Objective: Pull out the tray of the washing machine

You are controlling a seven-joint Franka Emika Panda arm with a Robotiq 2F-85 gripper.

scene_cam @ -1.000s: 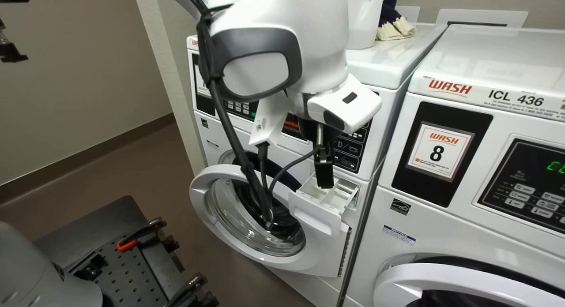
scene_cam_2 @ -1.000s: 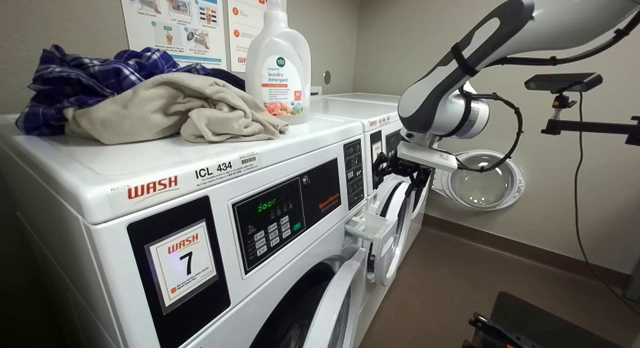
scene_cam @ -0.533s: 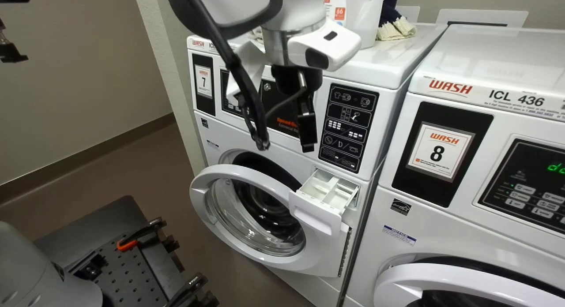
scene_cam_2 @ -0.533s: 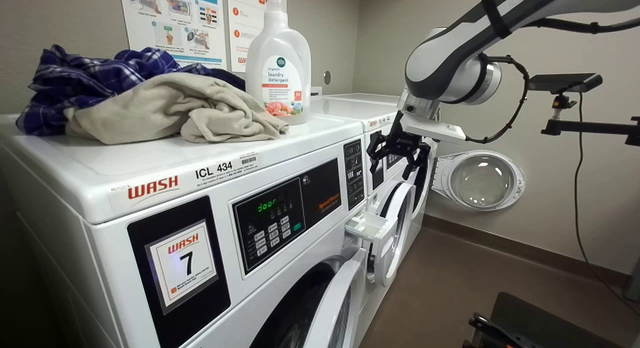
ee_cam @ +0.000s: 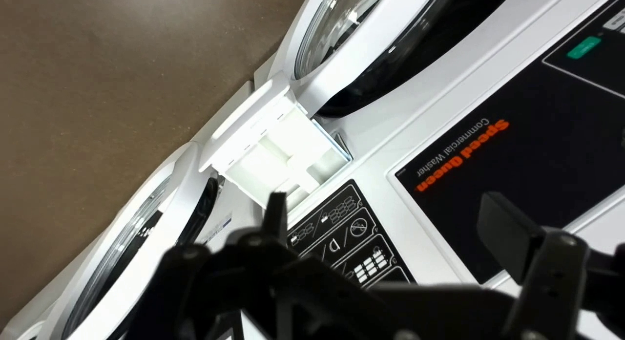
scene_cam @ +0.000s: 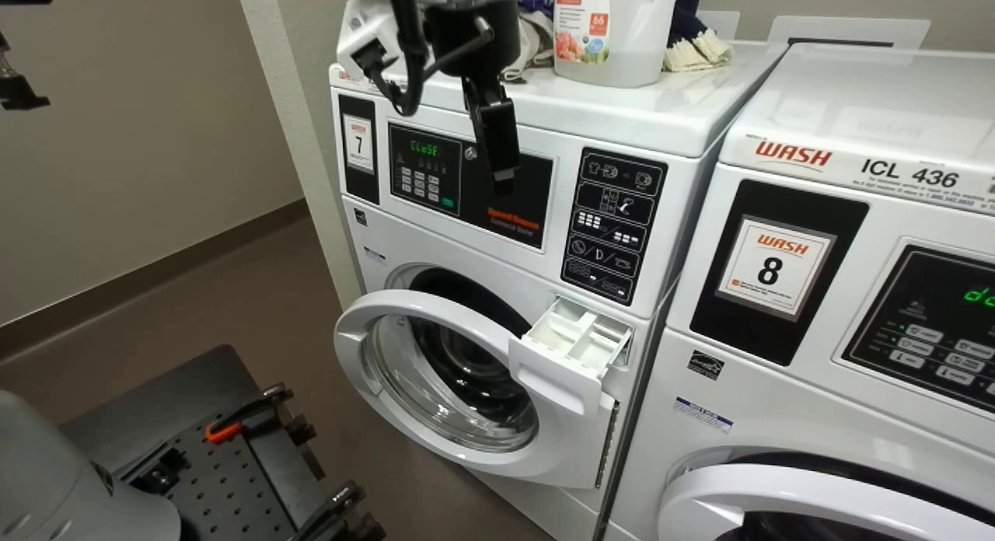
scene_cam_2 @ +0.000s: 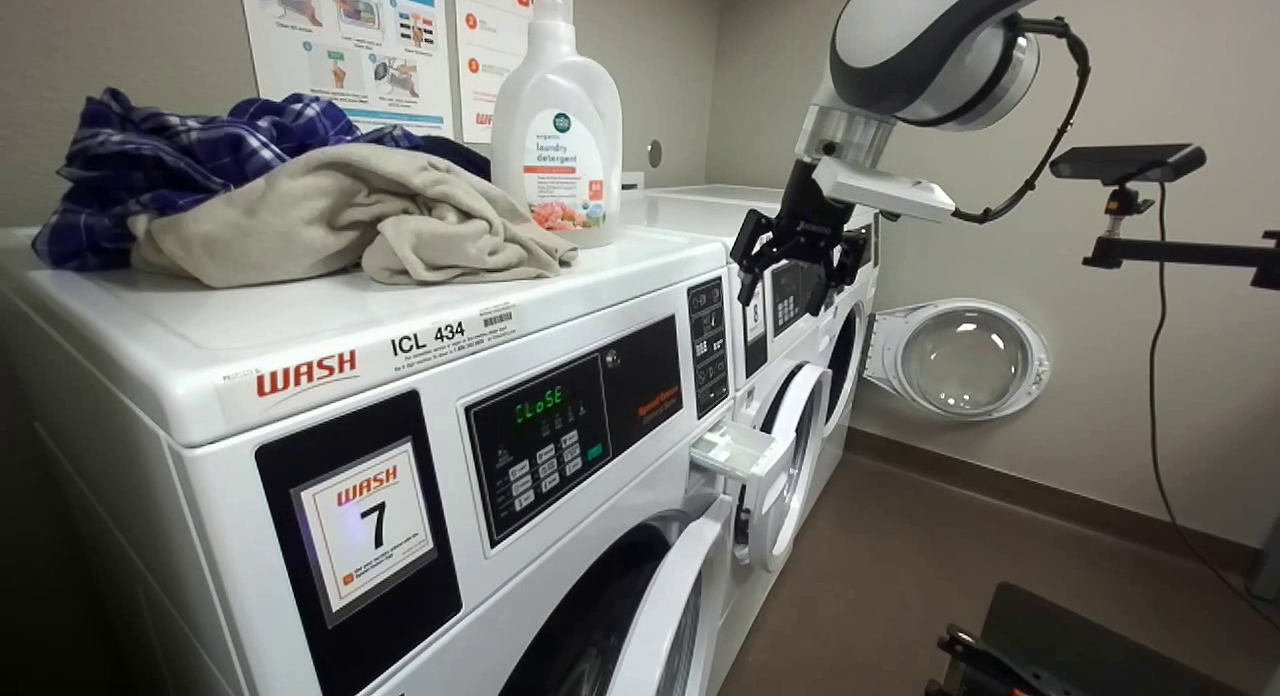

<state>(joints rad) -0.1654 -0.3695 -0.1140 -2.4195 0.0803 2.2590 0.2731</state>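
The white tray stands slid out of the front of the white washing machine, its inner compartments showing from above. It also shows in an exterior view and in the wrist view. The machine's round door is swung open beside and below the tray. My gripper is open and empty, clear of the tray. In an exterior view the gripper hangs in front of the dark control panel, up and left of the tray. In the wrist view the fingers are wide apart with nothing between them.
A detergent bottle and piled clothes sit on top of the machine. The neighbouring washer, with its door open, stands close beside. A camera on a bracket and a dark platform are nearby.
My gripper has risen from just above the tray, up and leftward in an exterior view, to in front of the control panel. The tray has stayed out and has not moved.
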